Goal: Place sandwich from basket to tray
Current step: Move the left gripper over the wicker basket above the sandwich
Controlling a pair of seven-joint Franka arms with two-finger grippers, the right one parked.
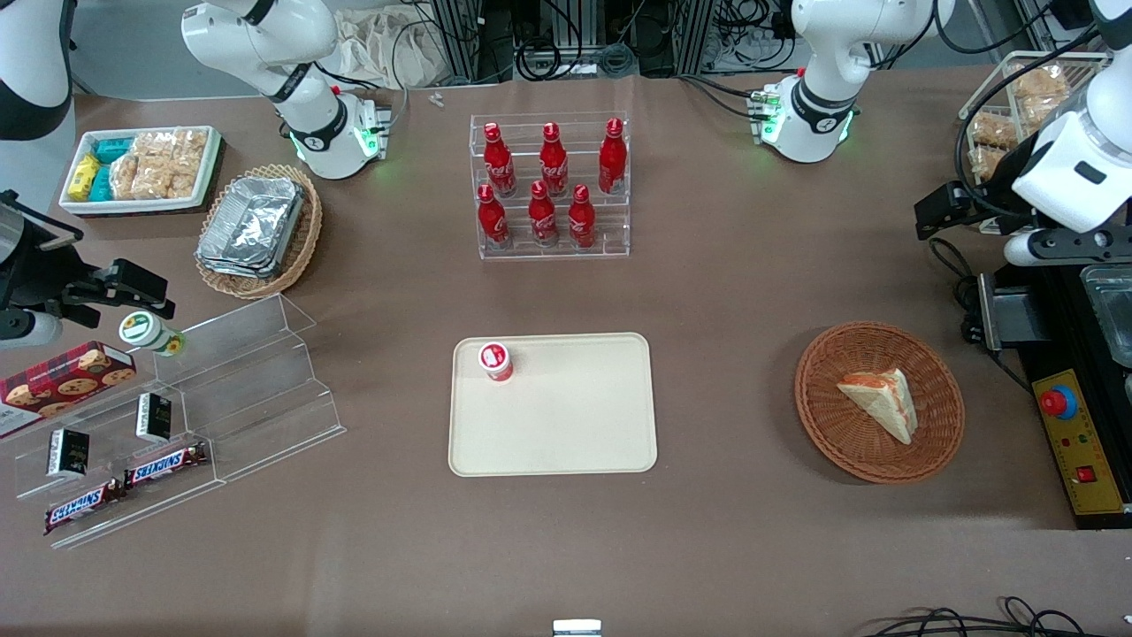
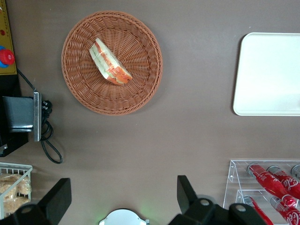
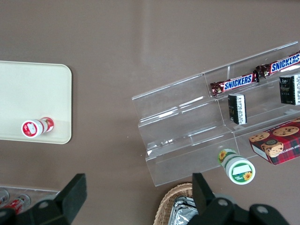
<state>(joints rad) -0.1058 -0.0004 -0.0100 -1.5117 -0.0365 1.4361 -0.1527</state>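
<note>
Gripper (image 2: 122,197) of the left arm hangs open high above the table, apart from the sandwich (image 1: 881,402) lying in the basket (image 1: 827,438); a hard pinch could crush the soft wedge before it reaches the tray (image 1: 575,425).

1. The tray (image 1: 553,433) lies on the worktop (image 1: 725,283), the landmark here.
2. A small cup (image 1: 496,361) stands on the tray, in a corner farther from the front camera.
3. The basket (image 1: 831,433) sits beside the tray, toward the working arm's end, apart from it.
4. The sandwich (image 1: 880,402) lies in the basket.
5. A bottle rack (image 1: 550,186) stands farther from the front camera than the tray.
6. The claw (image 2: 123,199), fingers spread, hangs high above the worktop, farther from the front camera than the basket.
</note>
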